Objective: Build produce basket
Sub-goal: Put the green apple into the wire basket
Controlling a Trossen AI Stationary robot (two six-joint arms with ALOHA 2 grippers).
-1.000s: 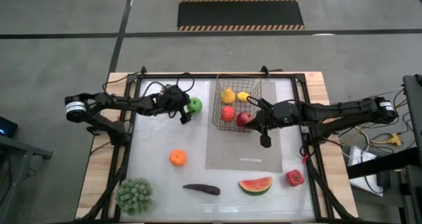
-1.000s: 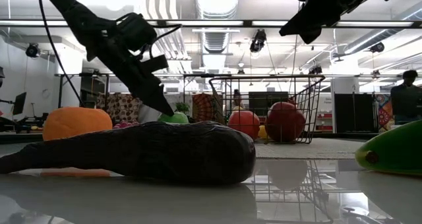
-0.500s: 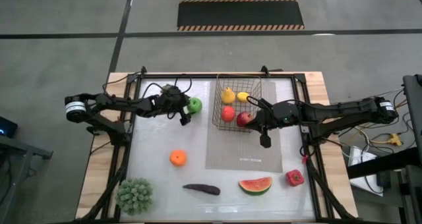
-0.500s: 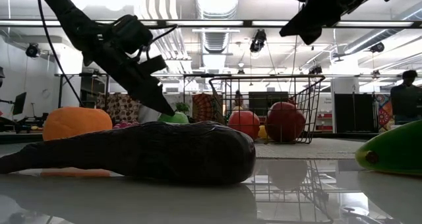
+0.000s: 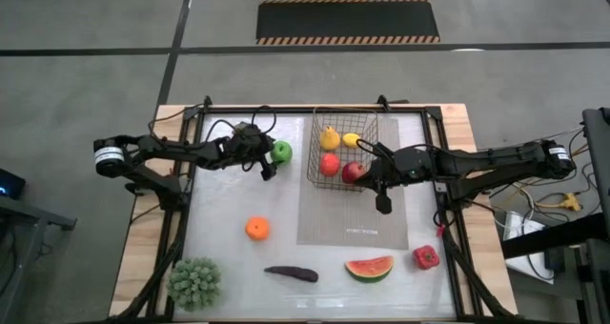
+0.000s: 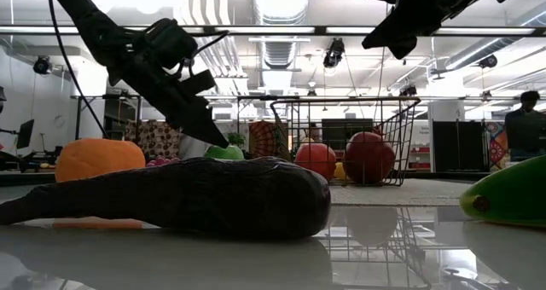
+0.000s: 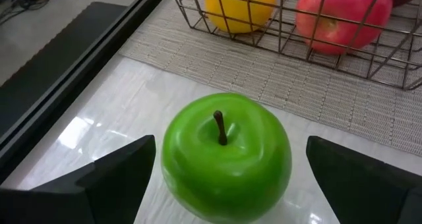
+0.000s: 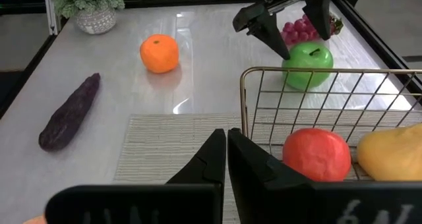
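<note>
A green apple stands on its base on the white table, left of the black wire basket. My left gripper is open and low, with one finger on each side of the apple; I see no touch. The basket stands on the grey mat and holds a yellow pear, a small yellow fruit and two red apples. My right gripper is shut and empty, raised above the mat on the near side of the basket. Purple grapes lie behind the left gripper.
An orange, a dark eggplant, a watermelon slice and a red pepper lie on the near half of the table. A green potted plant stands at the near left corner. A black frame rail runs along the table's edges.
</note>
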